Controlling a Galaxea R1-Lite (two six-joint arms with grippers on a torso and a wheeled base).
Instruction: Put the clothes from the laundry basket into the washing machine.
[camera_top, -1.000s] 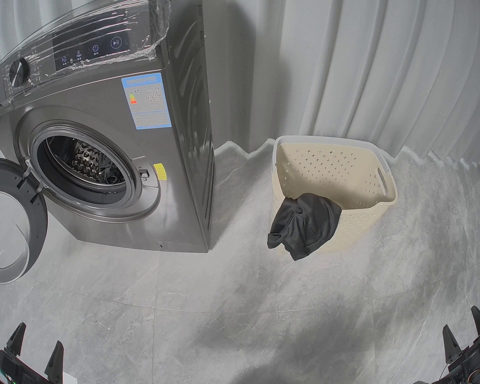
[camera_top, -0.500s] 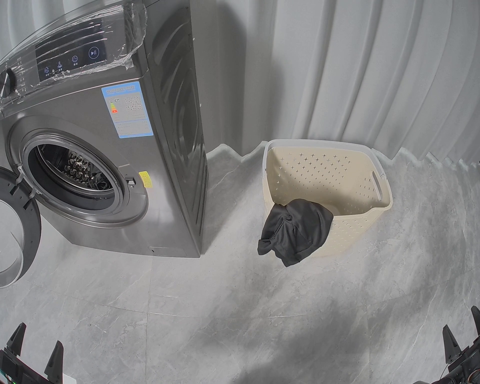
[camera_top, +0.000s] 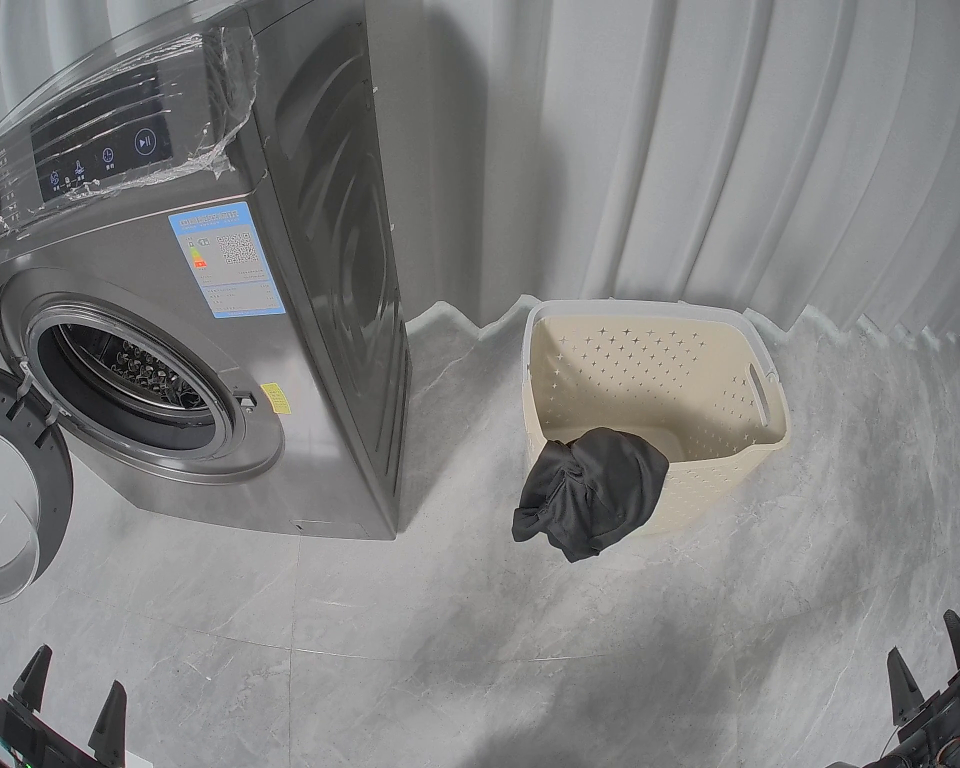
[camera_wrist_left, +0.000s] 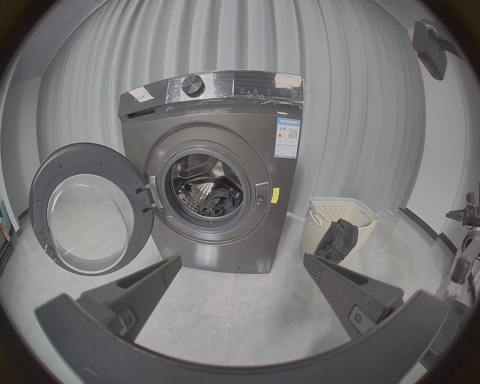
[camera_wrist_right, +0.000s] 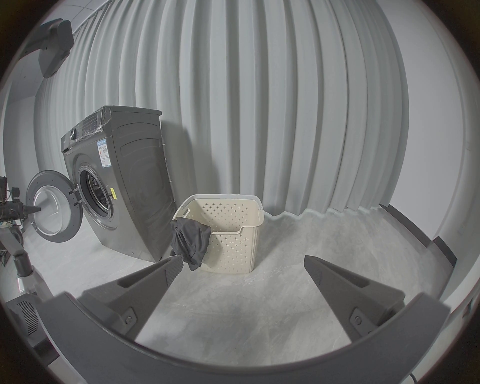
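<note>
Upper left of the head view: grey washing machine (camera_top: 330, 300), round door (camera_top: 30, 500) swung open at the left edge. On its front, a blue-and-white sticker (camera_top: 227, 260) with a square code and print too small to read. Lower down, beside the drum opening, a small yellow sticker (camera_top: 276, 398). Along the top, control panel (camera_top: 100, 150) with lit icons, among them a play-pause mark, under wrinkled plastic film (camera_top: 228, 85). Inside the drum: dark clothes (camera_wrist_left: 215, 200).

Right of centre: cream laundry basket (camera_top: 650, 312) on the grey floor (camera_top: 450, 620), apart from the machine, with a dark garment (camera_top: 590, 490) draped over its near rim and hanging outside.

At lower left: left hand (camera_top: 78, 672), fingers spread wide, holding nothing. At lower right: right hand (camera_top: 922, 640), likewise wide and empty. Behind everything, white curtain (camera_top: 700, 150).
</note>
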